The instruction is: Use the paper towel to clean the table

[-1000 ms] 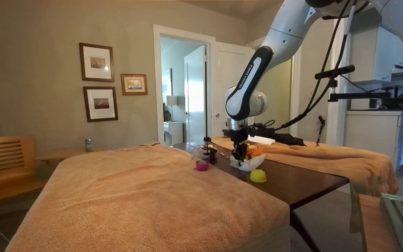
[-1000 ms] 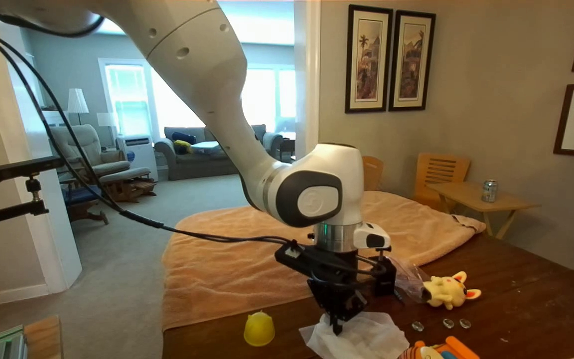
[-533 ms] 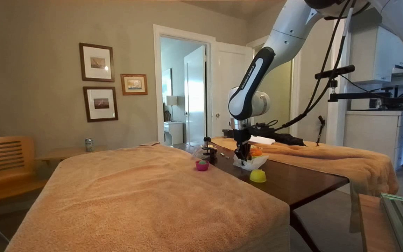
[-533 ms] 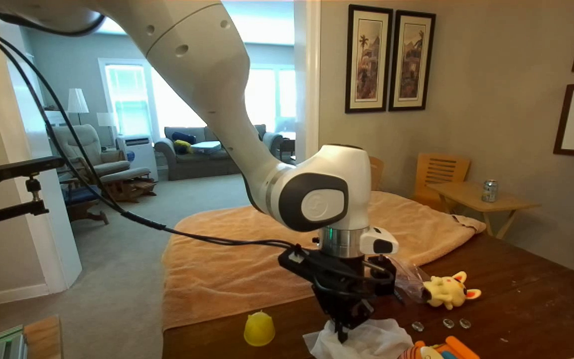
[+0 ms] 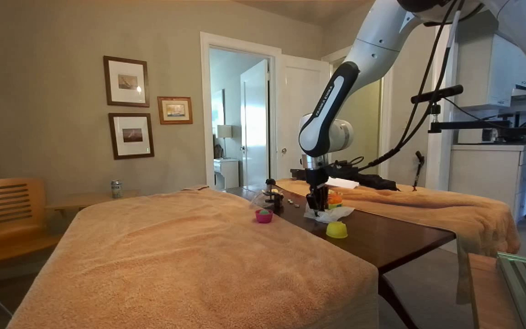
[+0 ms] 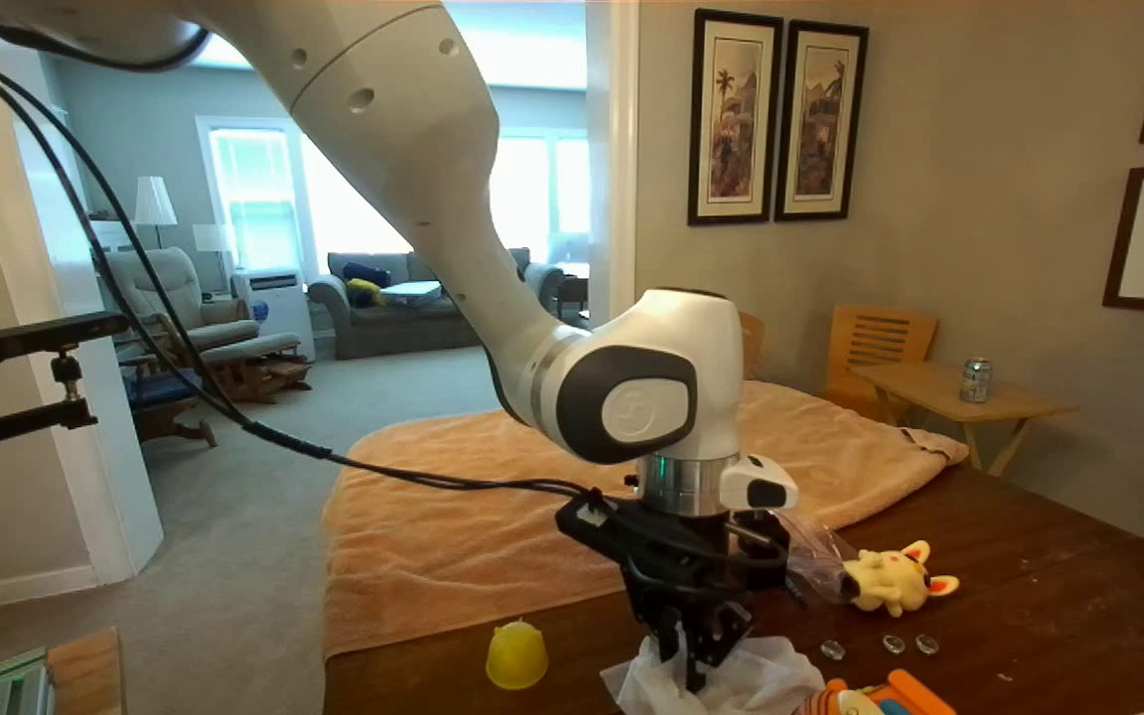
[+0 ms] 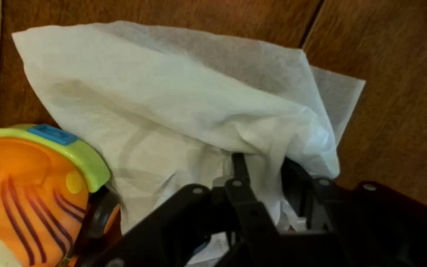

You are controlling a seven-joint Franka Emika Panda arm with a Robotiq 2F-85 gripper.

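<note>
The paper towel, a thin white rumpled sheet, lies on the dark brown table [image 6: 1049, 586]. It shows in both exterior views [image 5: 338, 213] [image 6: 766, 675] and spread wide in the wrist view [image 7: 154, 89]. My gripper points down into the towel in both exterior views [image 5: 320, 212] [image 6: 683, 667]. In the wrist view my gripper [image 7: 262, 165] has its two fingers apart, with a bunched fold of towel standing between them. A gap shows beside the fold, so the fingers do not pinch it. The fingertips are partly hidden by the towel.
An orange and green toy [image 7: 32, 185] touches or nearly touches the towel's edge. A yellow cup [image 6: 516, 655] stands nearby. A plush toy [image 6: 895, 578] and glass gems [image 6: 893, 644] lie farther along. A pink cup [image 5: 264, 216] is at the tan cloth [image 5: 176, 256].
My gripper shifted slightly with the towel, toward the toy side, then stopped. Its fingers, together half a second ago, have spread apart. The towel has settled a little flatter.
</note>
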